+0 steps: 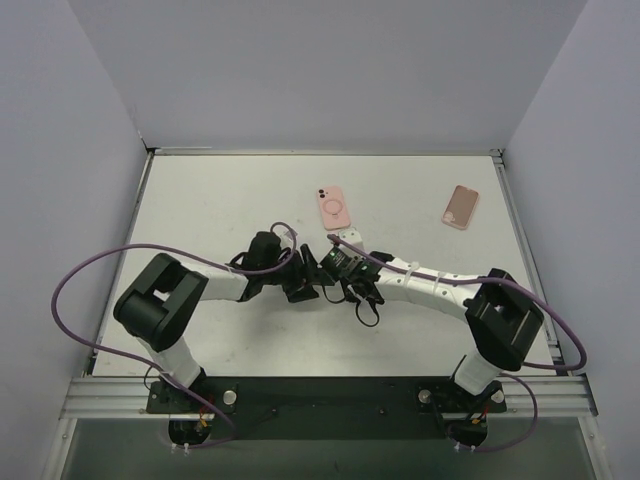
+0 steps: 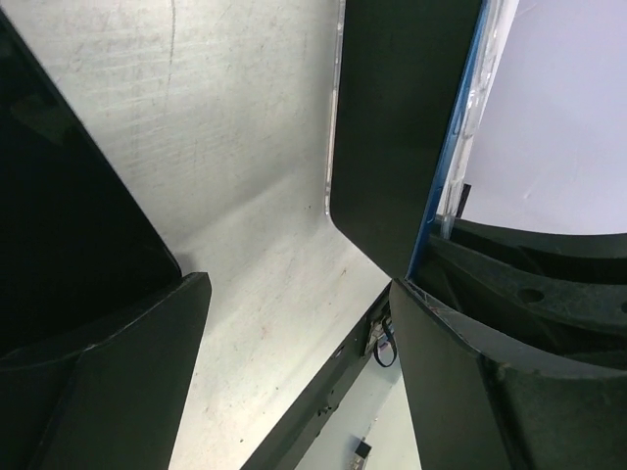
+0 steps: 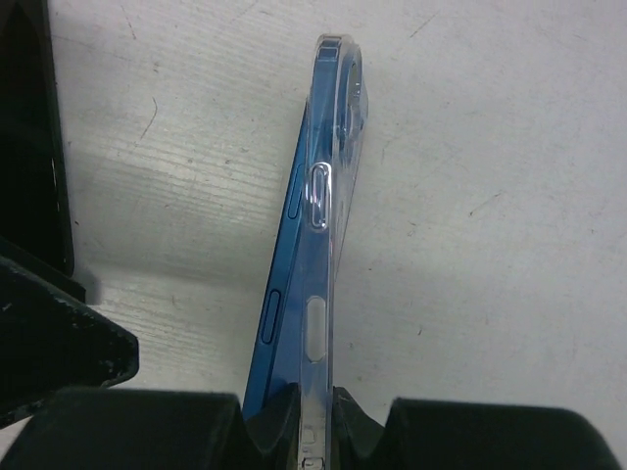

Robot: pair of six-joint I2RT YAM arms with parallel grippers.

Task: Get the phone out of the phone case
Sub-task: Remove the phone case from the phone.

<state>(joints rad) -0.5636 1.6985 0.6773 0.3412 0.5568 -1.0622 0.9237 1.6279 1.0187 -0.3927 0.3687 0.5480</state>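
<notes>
Pinched edge-on at mid-table, between the two arms: a blue phone (image 3: pixel 282 323) inside its clear case (image 3: pixel 336 166), raised off the table (image 3: pixel 490 147). Clamped at the near end by the right gripper (image 3: pixel 313 431), closed on only the wall of the case. Flanked at the free end by the left gripper (image 2: pixel 294 333), spread wide and grasping nothing. Dark screen touching or just beside one finger (image 2: pixel 490 392), well apart from the other.

Probably stiff and fairly heavy for its size, glass-fronted, so fragile if dropped. Thin, bendy and slick by contrast, judging from the case's glossy see-through wall. Seemingly lifted a little off the blue frame toward the near end, though hard to tell. Best taken by the case lip or a corner and peeled back, while keeping the phone body pinned; avoid squeezing the screen or side buttons.

Lying flat farther back: a pink case (image 1: pixel 334 207) and, far right, another pinkish one (image 1: pixel 460 206).
</notes>
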